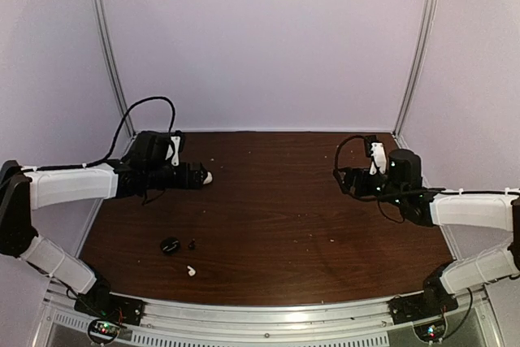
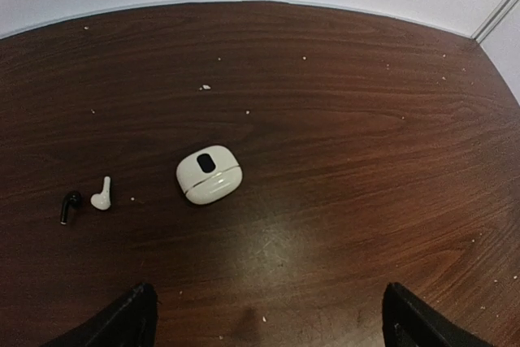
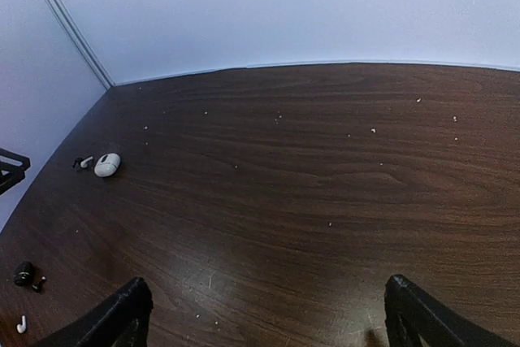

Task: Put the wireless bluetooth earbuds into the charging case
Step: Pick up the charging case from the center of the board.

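Observation:
A white charging case (image 2: 209, 173) lies shut on the brown table, ahead of my left gripper (image 2: 268, 327), which is open and empty above the wood. A white earbud (image 2: 101, 194) and a black earbud (image 2: 70, 206) lie just left of that case. In the top view the case (image 1: 207, 177) shows at the tip of the left gripper (image 1: 197, 176). A small black case (image 1: 170, 245), another black earbud (image 1: 192, 244) and a white earbud (image 1: 192, 271) lie near the front left. My right gripper (image 3: 268, 323) is open and empty at the far right (image 1: 343, 176).
White enclosure walls with metal corner posts (image 1: 110, 54) ring the table. Small pale crumbs (image 2: 205, 87) dot the wood. The right wrist view shows the white case (image 3: 106, 165) far left and the black case (image 3: 23, 273) at its lower left corner.

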You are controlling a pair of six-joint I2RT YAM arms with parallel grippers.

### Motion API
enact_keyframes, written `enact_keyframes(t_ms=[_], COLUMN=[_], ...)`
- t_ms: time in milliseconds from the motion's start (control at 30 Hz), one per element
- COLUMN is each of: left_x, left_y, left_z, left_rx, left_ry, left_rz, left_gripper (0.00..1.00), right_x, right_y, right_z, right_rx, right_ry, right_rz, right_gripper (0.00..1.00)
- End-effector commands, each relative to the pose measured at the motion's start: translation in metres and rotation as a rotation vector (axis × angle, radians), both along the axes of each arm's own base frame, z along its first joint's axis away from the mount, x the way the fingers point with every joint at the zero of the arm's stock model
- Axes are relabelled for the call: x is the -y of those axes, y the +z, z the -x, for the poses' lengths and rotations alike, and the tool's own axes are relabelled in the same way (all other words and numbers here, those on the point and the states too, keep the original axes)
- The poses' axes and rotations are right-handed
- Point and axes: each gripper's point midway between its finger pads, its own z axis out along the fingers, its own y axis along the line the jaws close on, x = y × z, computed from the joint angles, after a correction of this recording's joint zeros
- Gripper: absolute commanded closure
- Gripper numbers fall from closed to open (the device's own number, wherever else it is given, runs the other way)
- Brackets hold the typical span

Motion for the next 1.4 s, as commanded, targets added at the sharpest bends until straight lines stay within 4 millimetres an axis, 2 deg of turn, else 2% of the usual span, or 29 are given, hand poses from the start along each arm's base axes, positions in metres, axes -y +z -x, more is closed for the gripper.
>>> enact_keyframes(t_ms=[0,233,367,533,600,733,967,1033,1133,1367], left_x=[-0.001,-0.001,-0.006,-0.04,-0.05,-0.047,-0.016,-0.012,-0.004,0.009], left_y=[0.001,-0.02,-0.022,-0.024,-0.016,-0.003,0.006,0.004,-0.01,-0.041], left_z=[-0.002,0.016,0.047,0.086,0.089,0.071,0.008,-0.01,-0.033,-0.067], left_rx=[0.05,-0.031,-0.082,-0.145,-0.131,-0.116,-0.094,-0.096,-0.117,-0.151], left_ry=[0.043,0.02,-0.002,0.1,0.137,0.158,0.109,0.085,0.065,0.09], left_rz=[-0.036,-0.094,-0.052,-0.061,-0.074,-0.115,-0.126,-0.104,-0.113,-0.117], left_gripper=[0.02,0.02,0.02,0.02,0.02,0.02,0.02,0.02,0.02,0.04], right_x=[-0.008,-0.015,-0.025,-0.034,-0.039,-0.049,-0.049,-0.047,-0.046,-0.043], right_y=[0.01,0.004,0.004,0.003,0.001,0.0,0.008,0.008,0.007,0.005], right_z=[0.01,0.018,0.025,0.03,0.031,0.029,0.028,0.03,0.032,0.033], right_rx=[0.08,0.085,0.088,0.091,0.084,0.07,0.074,0.074,0.071,0.065], right_ry=[0.043,0.093,0.169,0.231,0.256,0.298,0.301,0.296,0.29,0.277], right_rz=[0.013,0.036,0.06,0.06,0.054,0.04,0.044,0.045,0.043,0.04], right_gripper=[0.0,0.0,0.0,0.0,0.0,0.0,0.0,0.0,0.0,0.0])
